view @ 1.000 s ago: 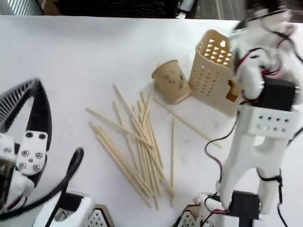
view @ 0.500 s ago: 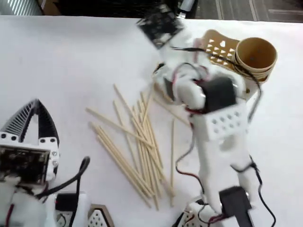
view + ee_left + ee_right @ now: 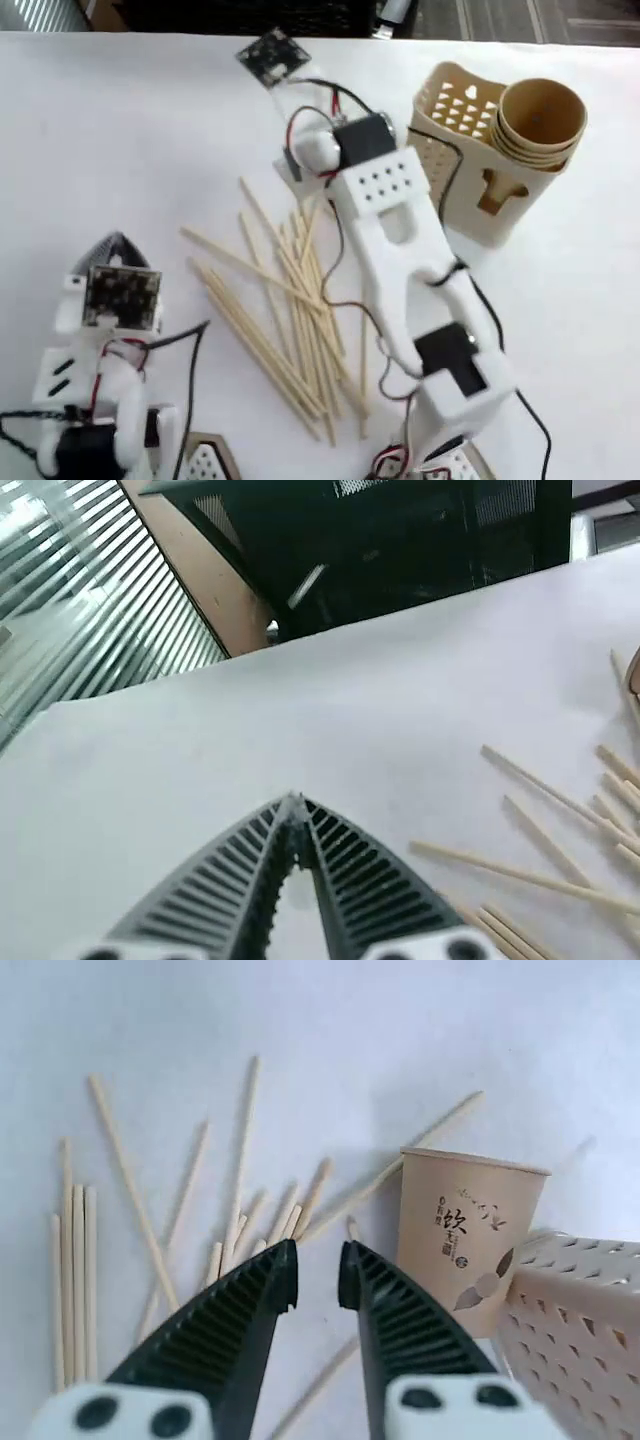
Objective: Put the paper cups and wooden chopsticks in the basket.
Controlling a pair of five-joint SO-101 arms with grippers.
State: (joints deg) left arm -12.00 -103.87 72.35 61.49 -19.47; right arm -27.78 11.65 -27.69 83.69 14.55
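A beige perforated basket (image 3: 450, 160) stands at the back right with a stack of paper cups (image 3: 540, 120) in it. Another paper cup (image 3: 465, 1230) lies against the basket (image 3: 580, 1310). My right gripper (image 3: 318, 1260) hangs just short of this cup, over the chopsticks (image 3: 136, 1200), open by a narrow gap and empty. The right arm (image 3: 385, 190) hides that cup from above. A pile of wooden chopsticks (image 3: 290, 310) lies loose mid-table. My left gripper (image 3: 115, 245) is shut and empty at the front left, with the nearest chopsticks (image 3: 520, 877) off to its side.
The white table (image 3: 150, 130) is bare at the back left. The right arm's base (image 3: 450, 380) stands at the front edge beside the chopstick pile. A dark frame (image 3: 400, 540) lies beyond the table's far edge.
The right arm swung from the basket leftward and down toward the cup beside it. The cup stack now stands uncovered in the basket. The left arm turned, its gripper shifting slightly right.
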